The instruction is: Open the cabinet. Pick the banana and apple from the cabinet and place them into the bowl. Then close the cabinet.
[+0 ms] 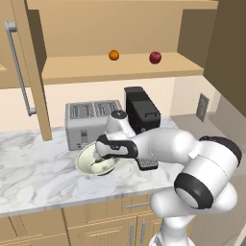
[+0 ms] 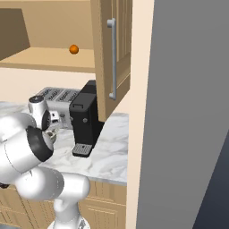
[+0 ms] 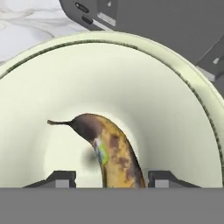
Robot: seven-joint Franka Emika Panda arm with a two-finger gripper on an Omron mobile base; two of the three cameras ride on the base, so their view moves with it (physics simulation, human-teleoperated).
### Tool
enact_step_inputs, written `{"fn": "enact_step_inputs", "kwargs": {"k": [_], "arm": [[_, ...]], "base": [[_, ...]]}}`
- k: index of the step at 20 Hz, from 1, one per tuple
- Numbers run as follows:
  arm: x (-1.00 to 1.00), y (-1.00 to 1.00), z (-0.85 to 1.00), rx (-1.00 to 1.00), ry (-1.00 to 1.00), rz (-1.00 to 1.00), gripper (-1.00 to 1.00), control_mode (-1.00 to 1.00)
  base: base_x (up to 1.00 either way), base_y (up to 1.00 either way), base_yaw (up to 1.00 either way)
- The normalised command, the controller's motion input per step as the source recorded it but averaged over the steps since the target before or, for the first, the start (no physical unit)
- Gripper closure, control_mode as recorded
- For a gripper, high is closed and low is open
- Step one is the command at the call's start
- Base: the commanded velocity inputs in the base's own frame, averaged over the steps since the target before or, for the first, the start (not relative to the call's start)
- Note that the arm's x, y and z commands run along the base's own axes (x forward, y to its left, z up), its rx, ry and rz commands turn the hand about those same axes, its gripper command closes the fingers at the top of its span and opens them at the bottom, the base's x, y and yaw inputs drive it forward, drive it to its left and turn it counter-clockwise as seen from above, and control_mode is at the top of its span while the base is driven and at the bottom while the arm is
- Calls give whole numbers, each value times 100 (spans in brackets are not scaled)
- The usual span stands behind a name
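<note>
With my claw point(image 3: 106, 177) low inside the bowl point(image 3: 175, 109) on the counter point(image 1: 33, 168), its tips stood apart either side of the banana point(image 3: 114, 155), seemingly releasing it, while the apple point(image 1: 155, 57) waited on the cabinet point(image 1: 120, 67) shelf.

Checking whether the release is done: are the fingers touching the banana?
Apart. In the hand view the fingers stand either side of the banana, with pale bowl showing in the gap on each side.
</note>
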Motion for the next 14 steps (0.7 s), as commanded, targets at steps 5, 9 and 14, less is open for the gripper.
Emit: {"fn": "enact_step_inputs", "kwargs": {"k": [5,9,14], "arm": [[0,-4,42,0,0,0,-100,-100],[-6,-9,41,0,-1,0,-100,-100],[-22,-3,35,0,-8,0,-100,-100]], "base": [[0,0,0],[0,0,0],[0,0,0]]}}
